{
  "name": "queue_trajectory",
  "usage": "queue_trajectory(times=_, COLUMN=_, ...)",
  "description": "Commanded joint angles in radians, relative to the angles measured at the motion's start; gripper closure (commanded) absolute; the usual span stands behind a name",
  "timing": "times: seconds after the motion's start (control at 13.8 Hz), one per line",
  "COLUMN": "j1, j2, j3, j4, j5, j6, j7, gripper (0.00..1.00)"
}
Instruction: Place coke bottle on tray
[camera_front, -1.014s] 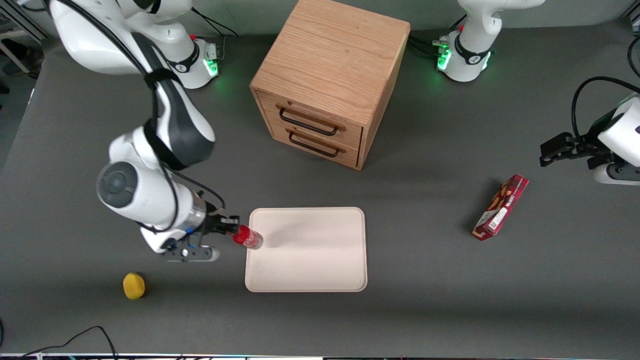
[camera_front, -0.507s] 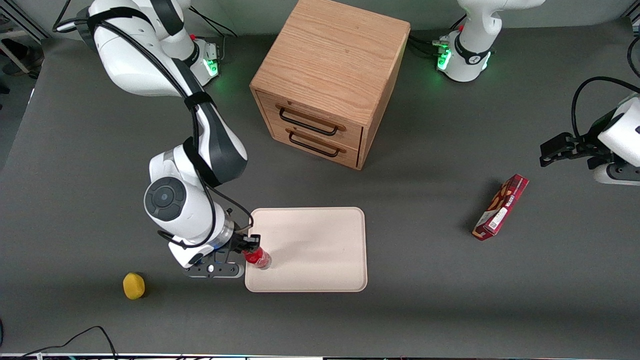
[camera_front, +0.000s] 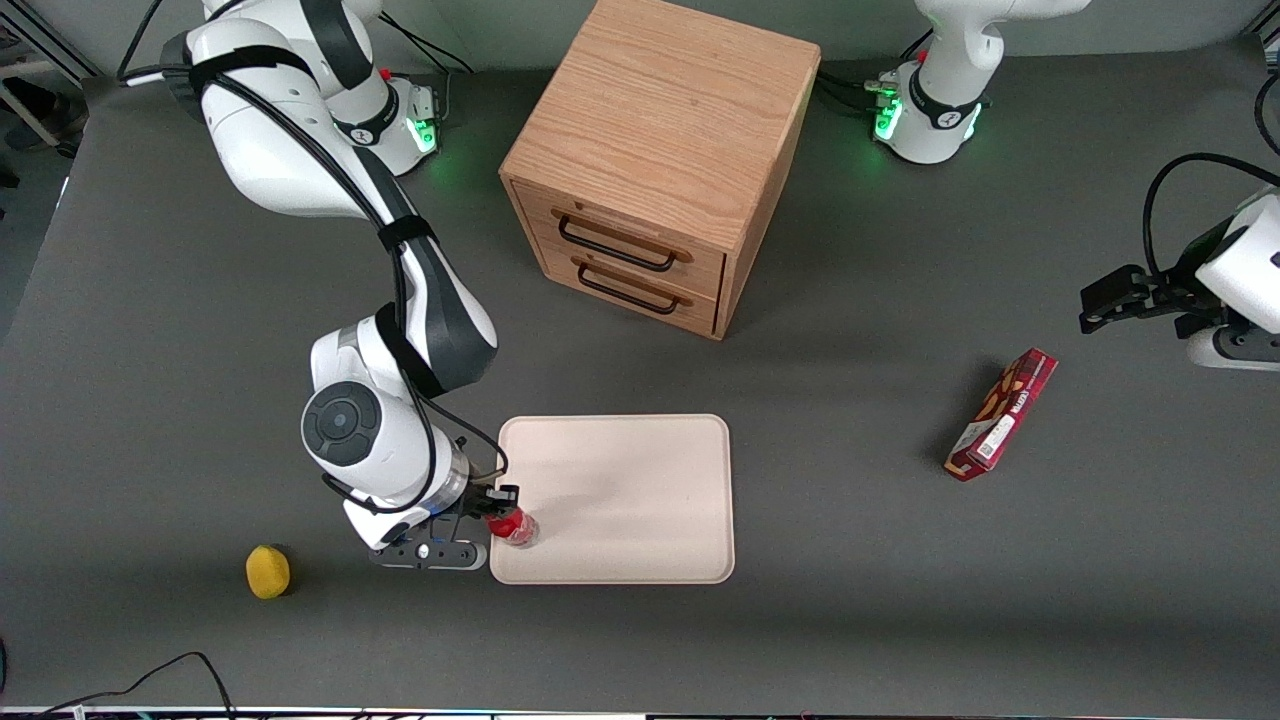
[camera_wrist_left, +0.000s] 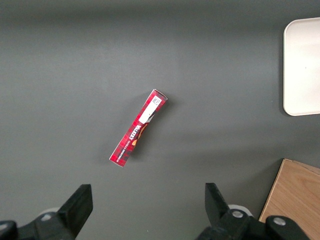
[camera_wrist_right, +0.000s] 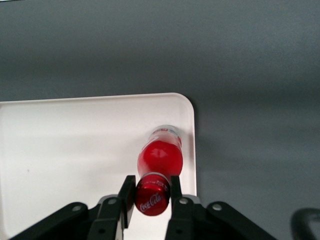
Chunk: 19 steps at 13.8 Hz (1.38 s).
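Jaws: the gripper (camera_wrist_right: 151, 196) has its two black fingers (camera_wrist_right: 126, 196) pressed on the red cap; it is holding the coke bottle (camera_wrist_right: 160, 159) by the top.
Which way the bottle runs: its long axis goes from the cap between the jaws down to the clear base; the base is past the fingertips, over the tray; it seems to lean a little, but I cannot tell if the base touches the tray yet.
Where the bottle is: in the front view the coke bottle (camera_front: 514, 526) is in the lower middle of the frame, at the tray's lower left corner, just inside the rim.
Gripper place: the gripper (camera_front: 492, 512) sits at that same corner, half over the bare table.
Tray: the tray (camera_front: 640, 490) is flat, smooth and cream, with round corners and a low rim.
Bottle look: small, round, shiny red with white writing; likely light and easy to tip.
Next move: open the jaws and let go of the bottle.
Other things: a yellow ball (camera_front: 267, 571) at lower left; a wooden cabinet (camera_front: 660, 130) at top middle; a red snack box (camera_front: 1002, 414) at right.
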Motion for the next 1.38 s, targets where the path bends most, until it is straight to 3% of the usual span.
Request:
queue_trajectory(times=0.0, j1=0.005, j2=0.016, j3=-0.002, j4=0.038, j5=-0.010, j6=-0.002, j7=0.025, gripper=0.00)
queue_trajectory(times=0.22, j1=0.009, j2=-0.036, j3=-0.003, j4=0.040, j5=-0.021, j6=-0.053, j7=0.020, gripper=0.00)
queue_trajectory(times=0.65, j1=-0.050, j2=-0.239, j3=-0.015, j4=0.006, j5=-0.047, j6=-0.340, j7=0.022, gripper=0.00)
queue_trajectory(times=1.09, j1=-0.160, j2=-0.662, j3=-0.005, j4=-0.484, j5=-0.050, j6=-0.154, j7=-0.021, gripper=0.00)
queue_trajectory(times=1.3, j1=-0.314, j2=-0.749, j3=-0.003, j4=-0.552, j5=-0.033, j6=-0.179, j7=-0.327, gripper=0.00)
